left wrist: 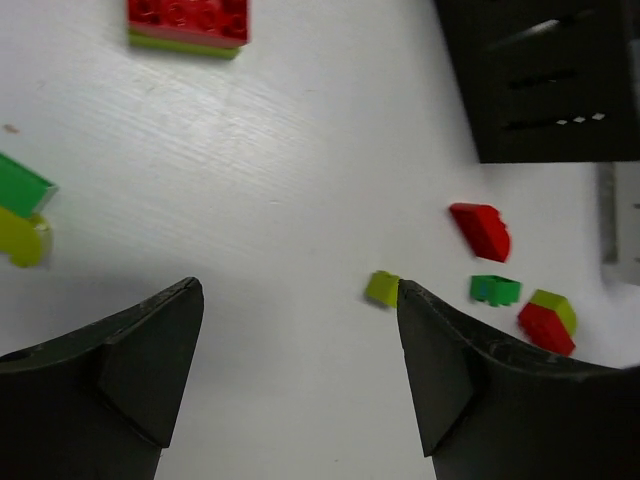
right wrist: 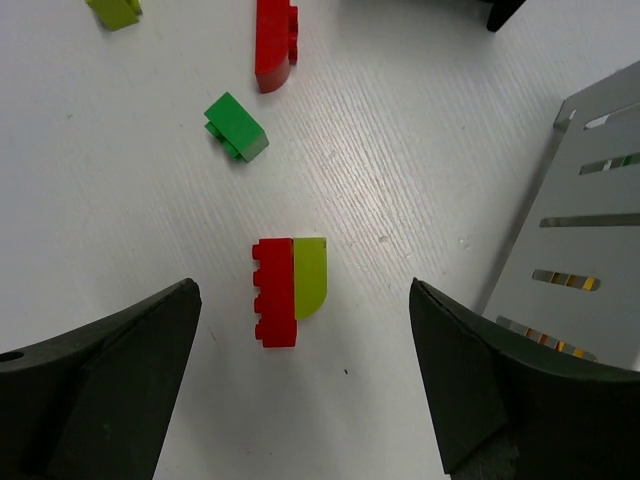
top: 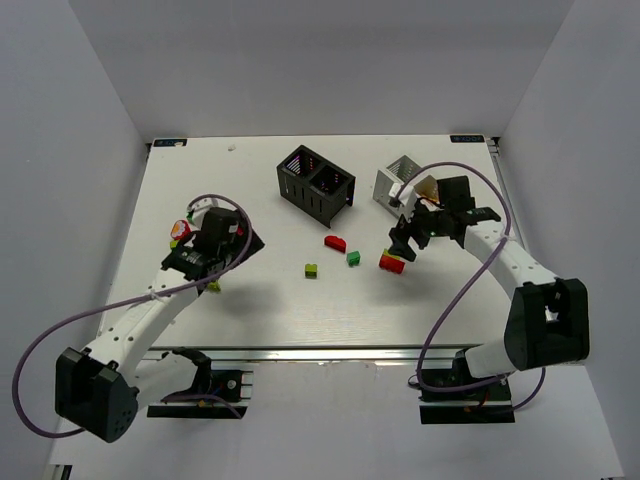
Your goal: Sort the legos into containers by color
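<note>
**Both grippers wide, nothing held, bricks loose on the table**

My right gripper [right wrist: 302, 298] is spread wide and holds nothing. In the right wrist view a red-and-lime brick [right wrist: 288, 290] lies flat in the gap between the fingers, and neither finger touches it. Up and left of it are a green brick [right wrist: 237, 127], a red brick [right wrist: 272, 45] at the top edge and a lime brick [right wrist: 115, 10] in the top left corner. The white bin [right wrist: 590, 230] fills the right side, near the two-colour brick but not touching it.

My left gripper [left wrist: 298, 300] is also wide and holds nothing. A red-over-lime stack [left wrist: 188, 25] sits at the top of the left wrist view, and a green piece [left wrist: 20, 188] and a yellow piece [left wrist: 22, 240] sit at the left edge.

In the top view the black bin [top: 316, 183] stands upper centre on the table [top: 280, 305], left of the white bin. I cannot tell what either bin holds. The stickers [top: 468, 138] at the far table corners are too small to read.
</note>
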